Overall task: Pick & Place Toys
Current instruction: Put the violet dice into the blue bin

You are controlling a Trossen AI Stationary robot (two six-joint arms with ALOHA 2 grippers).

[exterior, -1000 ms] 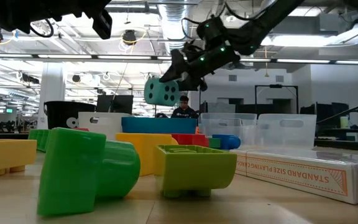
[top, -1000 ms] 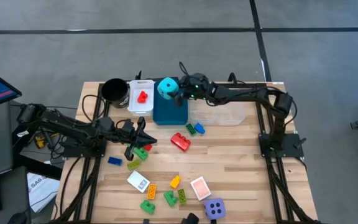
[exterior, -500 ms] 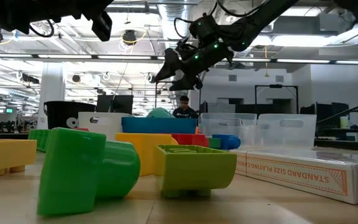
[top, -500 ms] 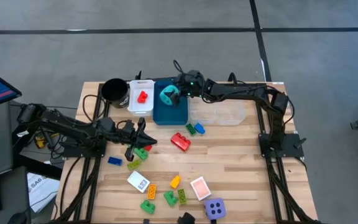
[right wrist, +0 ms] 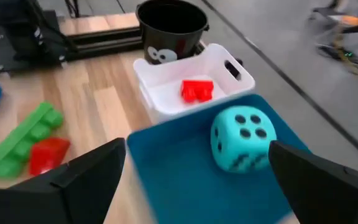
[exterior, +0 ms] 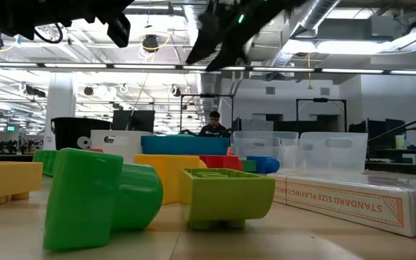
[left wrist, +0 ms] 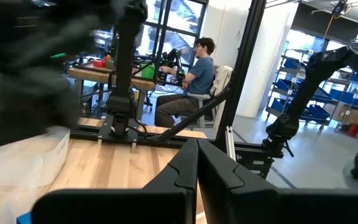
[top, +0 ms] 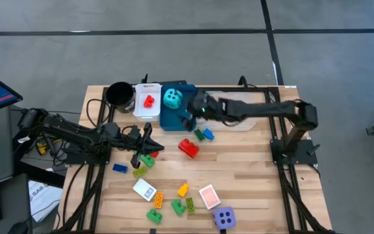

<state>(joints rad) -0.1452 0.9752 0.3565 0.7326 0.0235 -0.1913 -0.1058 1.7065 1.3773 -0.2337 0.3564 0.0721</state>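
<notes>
Cyan die (top: 172,98) sits in the blue tray (top: 177,117); I see my right tool (top: 188,117) spread wide and empty above it; left tool (top: 143,152) closed, empty, over the tabletop (top: 252,169).

The high camera looks down at a slant on most of the tabletop (top: 252,162). The low one sits at tabletop height, close behind bricks. Right wrist and high views share the cyan die (right wrist: 242,138) in the blue tray (right wrist: 185,180).
</notes>
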